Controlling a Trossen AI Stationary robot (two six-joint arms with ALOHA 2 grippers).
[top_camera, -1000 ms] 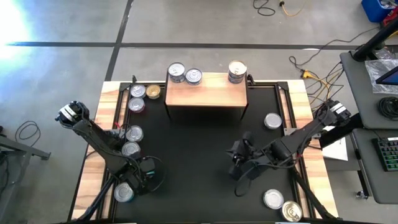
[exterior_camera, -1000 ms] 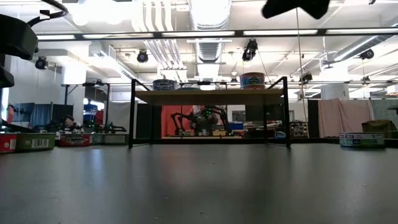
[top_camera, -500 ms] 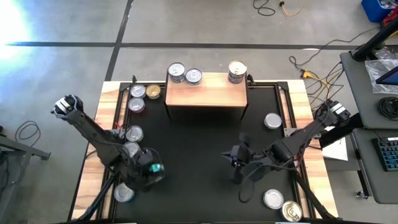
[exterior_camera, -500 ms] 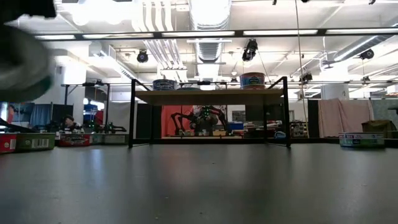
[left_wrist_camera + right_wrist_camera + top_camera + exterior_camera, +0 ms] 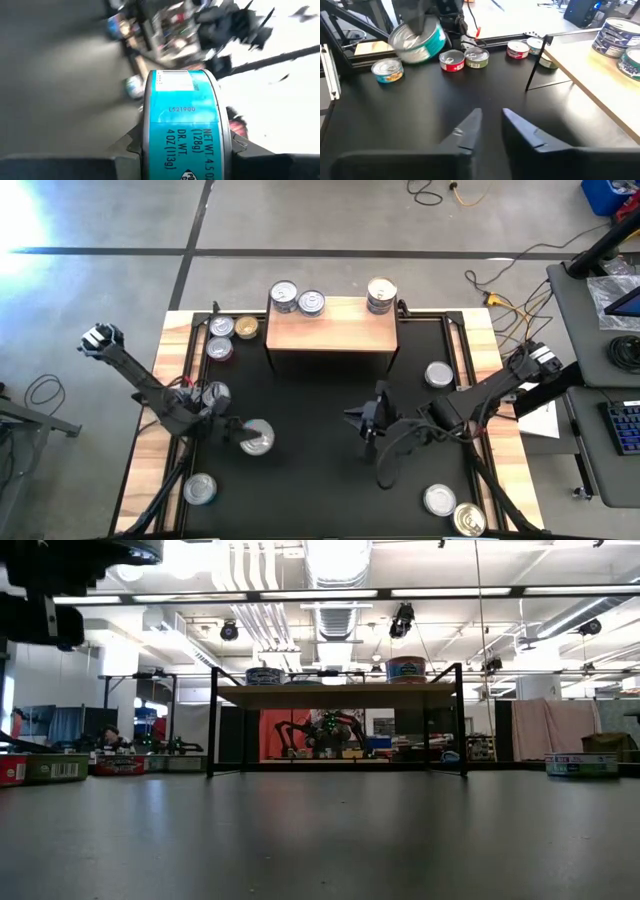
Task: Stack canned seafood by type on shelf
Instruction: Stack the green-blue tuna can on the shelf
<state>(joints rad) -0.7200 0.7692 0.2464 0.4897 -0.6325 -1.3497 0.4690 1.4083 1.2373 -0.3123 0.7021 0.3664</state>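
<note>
My left gripper (image 5: 240, 430) is shut on a blue-labelled tin (image 5: 257, 437) with a silver top, held above the black mat left of centre. The tin also shows in the right wrist view (image 5: 417, 37). My right gripper (image 5: 362, 420) is open and empty, above the mat to the right of centre, pointing toward the table's left edge. The shelf (image 5: 330, 330) stands at the mat's far edge. It carries three tins (image 5: 297, 299) at its left end and stacked tins (image 5: 380, 295) at its right end. My left gripper pinches the tin between its two fingers, one on each flat end at the rim (image 5: 146, 145). The fingers come from the table's left side. The tin is lifted clear of the mat and tilted, its silver top (image 5: 406, 36) facing up and toward the near edge.
Loose tins stand along the mat's left side (image 5: 221, 326) (image 5: 215, 394) (image 5: 200, 489). More stand on the right (image 5: 438, 374) and at the near right corner (image 5: 440, 500). The mat's middle, in front of the shelf, is bare.
My left gripper has carried the blue tin up and toward the table's far and right edges. It has turned, so the tin's silver top now faces up. My right gripper has drifted toward the table's left and far edges.
</note>
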